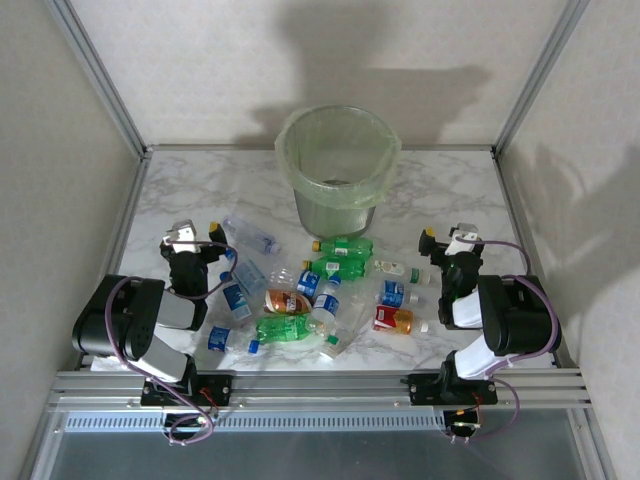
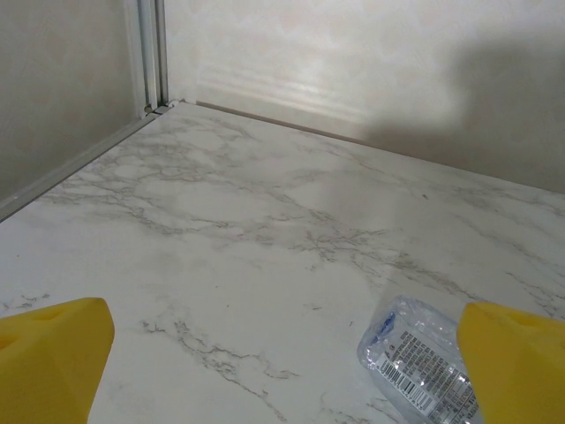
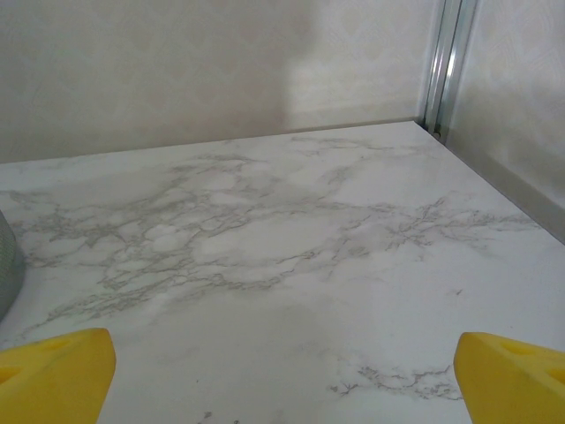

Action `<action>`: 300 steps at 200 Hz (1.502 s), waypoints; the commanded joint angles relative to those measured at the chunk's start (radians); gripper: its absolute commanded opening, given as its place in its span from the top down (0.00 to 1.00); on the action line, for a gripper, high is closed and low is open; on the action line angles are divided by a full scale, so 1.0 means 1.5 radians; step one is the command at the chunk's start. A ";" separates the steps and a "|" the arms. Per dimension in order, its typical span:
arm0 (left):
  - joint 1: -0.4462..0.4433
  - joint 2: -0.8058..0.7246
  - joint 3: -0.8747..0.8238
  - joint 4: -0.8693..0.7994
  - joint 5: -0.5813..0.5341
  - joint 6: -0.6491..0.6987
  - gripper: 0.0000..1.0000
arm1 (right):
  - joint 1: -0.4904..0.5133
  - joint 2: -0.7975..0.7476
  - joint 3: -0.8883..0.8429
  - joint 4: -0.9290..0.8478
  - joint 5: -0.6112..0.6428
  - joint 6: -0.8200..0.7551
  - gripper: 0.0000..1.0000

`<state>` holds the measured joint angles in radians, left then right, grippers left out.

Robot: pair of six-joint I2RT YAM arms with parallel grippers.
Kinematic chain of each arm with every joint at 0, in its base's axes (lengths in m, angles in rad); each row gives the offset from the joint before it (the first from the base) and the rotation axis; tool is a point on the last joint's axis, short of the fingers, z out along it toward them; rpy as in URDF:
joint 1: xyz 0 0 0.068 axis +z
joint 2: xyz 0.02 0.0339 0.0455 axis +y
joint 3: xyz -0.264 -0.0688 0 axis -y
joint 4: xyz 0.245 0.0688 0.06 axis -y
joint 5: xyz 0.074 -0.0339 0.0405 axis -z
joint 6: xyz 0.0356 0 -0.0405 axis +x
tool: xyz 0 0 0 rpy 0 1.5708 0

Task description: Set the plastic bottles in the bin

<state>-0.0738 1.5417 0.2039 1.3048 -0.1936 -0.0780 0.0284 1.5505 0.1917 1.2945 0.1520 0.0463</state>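
Plastic bottles (image 1: 310, 295), clear, green and orange-labelled, lie jumbled on the glossy white-marbled table (image 1: 190, 190) in front of the round grey metal bin (image 1: 335, 208) with translucent green liner (image 1: 298, 150), between left gripper (image 1: 197, 235) and right gripper (image 1: 450, 238), both spread wide, empty.

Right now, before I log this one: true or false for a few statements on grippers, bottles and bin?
1. The left gripper and right gripper are both open and empty. True.
2. The bin lies on its side. False: it stands upright at the far middle of the table.
3. The bottles lie on the table, on the bin's near side. True.
4. The bin has no liner. False: a pale green bag covers its rim.
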 commanded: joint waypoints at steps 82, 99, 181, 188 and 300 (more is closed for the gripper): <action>0.022 -0.231 0.272 -0.576 -0.225 -0.246 0.02 | 0.004 -0.279 0.413 -0.914 0.238 0.385 0.01; 0.017 -0.235 0.380 -0.796 -0.192 -0.382 0.08 | -0.008 -0.304 0.396 -0.963 0.172 0.434 0.01; -0.036 -0.161 0.493 -1.110 0.089 -0.614 0.11 | 0.230 -0.108 0.746 -1.402 0.214 0.464 0.01; -0.038 -0.140 0.511 -1.114 0.098 -0.612 0.11 | 0.255 -0.103 0.762 -1.408 0.218 0.461 0.03; -0.039 0.148 0.683 -1.154 0.154 -0.578 0.17 | 0.471 -0.151 0.835 -1.366 0.174 0.440 0.12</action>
<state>-0.1276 1.7126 1.1664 -0.3805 0.0101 -0.9440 0.6842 1.3785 1.4364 -0.7925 0.4377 0.7216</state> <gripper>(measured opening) 0.832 0.874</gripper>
